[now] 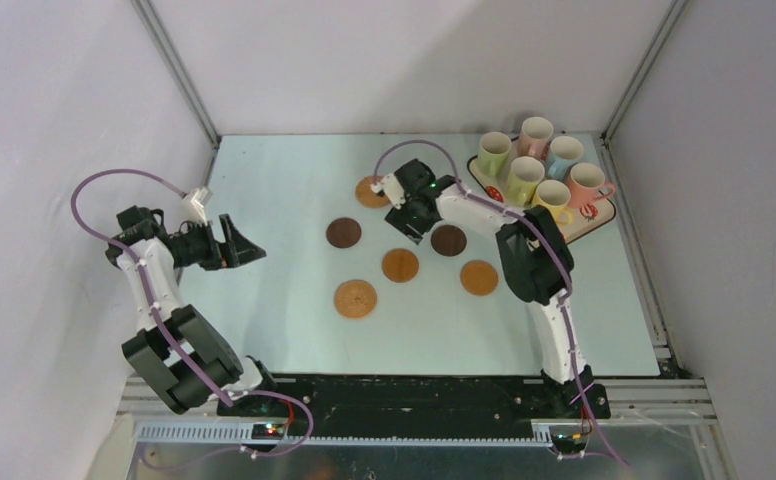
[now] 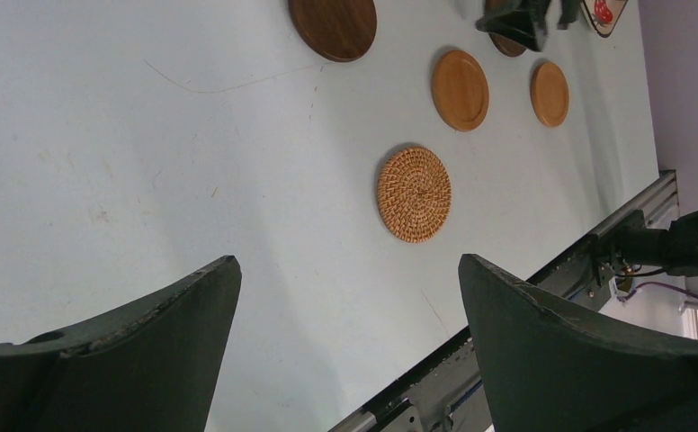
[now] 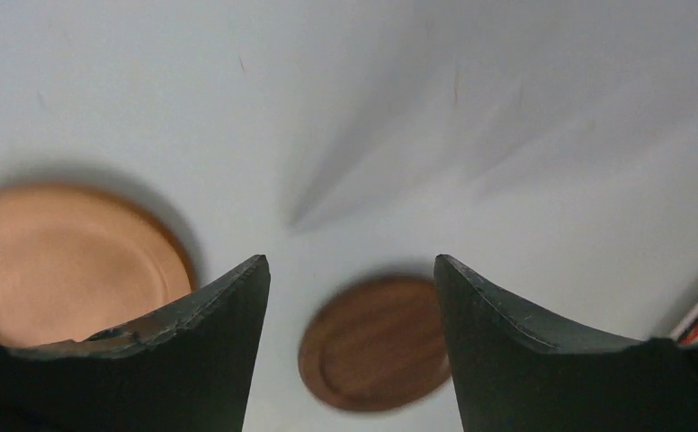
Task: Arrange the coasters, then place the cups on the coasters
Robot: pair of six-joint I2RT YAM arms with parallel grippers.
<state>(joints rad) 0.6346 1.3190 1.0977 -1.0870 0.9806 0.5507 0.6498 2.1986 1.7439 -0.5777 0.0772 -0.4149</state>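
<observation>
Evidently the right tool (image 3: 350,261) hangs spread and empty just above a dark brown coaster (image 3: 374,342), with a tan coaster (image 3: 67,261) beside it on the desk (image 3: 507,108). Thin, stiff and probably light, the disc lies flat, so a pinch across its rim suits best, though it may skid. The left tool (image 2: 350,261) is spread too, holding nothing. The cups (image 1: 524,178) stand on the tray (image 1: 596,222).

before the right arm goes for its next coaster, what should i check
1. right gripper open and empty: ok
2. left gripper open, off to the side: ok
3. dark coaster below right gripper lies apart from its orange neighbour: ok
4. far orange coaster lying flat: ok, though the gripper hides part of it
5. cups upright on tray: ok
</observation>
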